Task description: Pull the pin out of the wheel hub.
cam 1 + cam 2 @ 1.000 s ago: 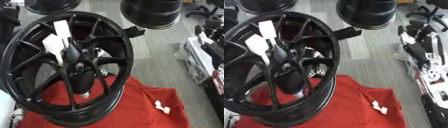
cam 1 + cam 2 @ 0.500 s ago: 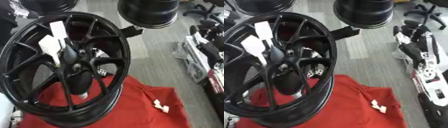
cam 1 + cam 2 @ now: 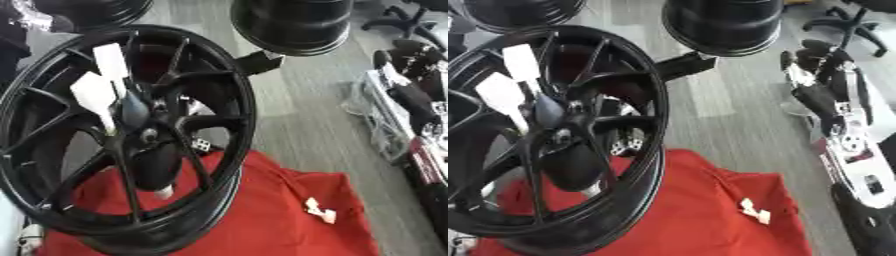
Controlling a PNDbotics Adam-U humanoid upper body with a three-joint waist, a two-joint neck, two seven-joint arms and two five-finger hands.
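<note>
Black alloy wheel [image 3: 122,145] stands tilted on a red cloth [image 3: 262,215], its hub [image 3: 144,132] at centre-left. I can't pick out the pin; I'd guess it runs along the hub's axis. Only one robot hand shows, at the right, so I cannot tell which is nearer. White tags [image 3: 101,85] on the spokes carry no readable writing.

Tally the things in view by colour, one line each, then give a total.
Black wheels: 3, the near wheel, one behind it at top left, one at top centre
Red cloths: 1
White tags on the near wheel: 2
Total: 6
</note>
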